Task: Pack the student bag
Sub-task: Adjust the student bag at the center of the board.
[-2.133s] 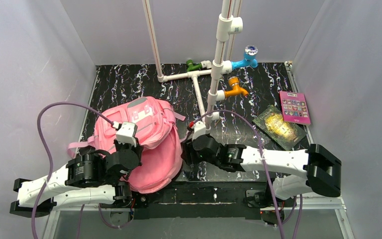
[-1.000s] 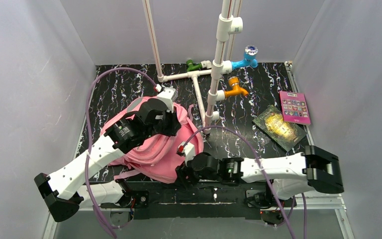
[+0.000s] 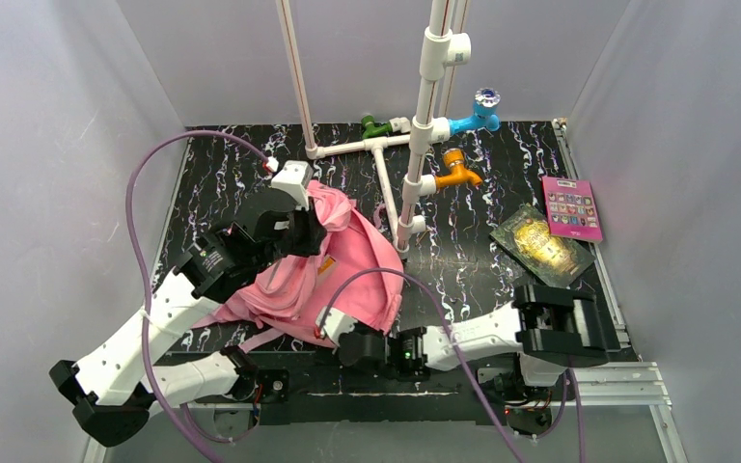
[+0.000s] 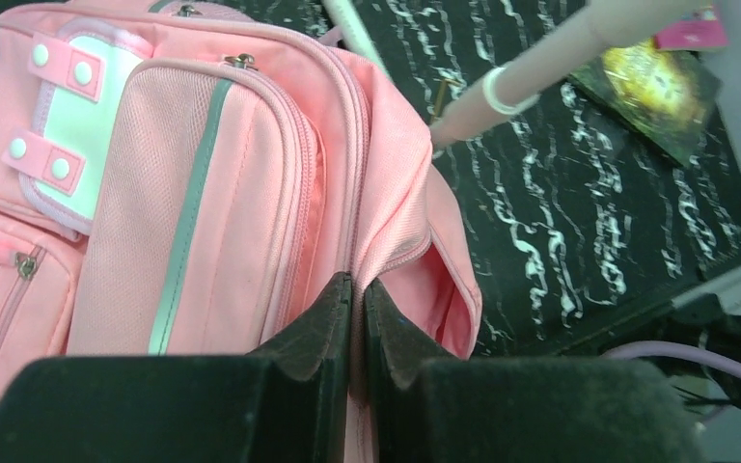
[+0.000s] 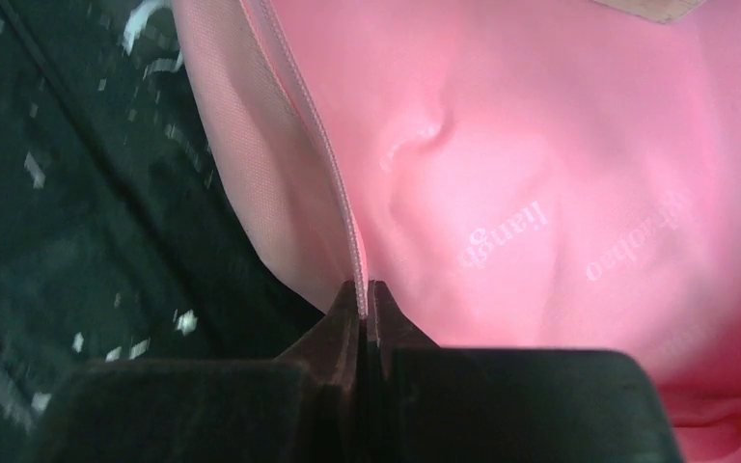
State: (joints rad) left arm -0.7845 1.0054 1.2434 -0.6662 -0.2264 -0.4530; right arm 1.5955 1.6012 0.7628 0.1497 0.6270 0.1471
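From my seat, the left arm [image 3: 154, 323] and right arm [image 3: 478, 330] are white shells joined by chunky black joint housings, each trailing a looping purple cable [image 3: 135, 222] to a white wrist block [image 3: 291, 177], with the left end effector [image 4: 355, 289] and right end effector [image 5: 367, 289] matte black wedges.

— Obstacles?
— 1 white pipe frame [image 3: 426, 96], centre to rear, 3 taps [image 3: 458, 176]; 1 student bag [image 3: 357, 280], left half; gold book [image 3: 538, 246] and pink book [image 3: 571, 207], far right.
— Free room?
— Bare table [image 3: 463, 275] between pipe frame and books; left rear corner.
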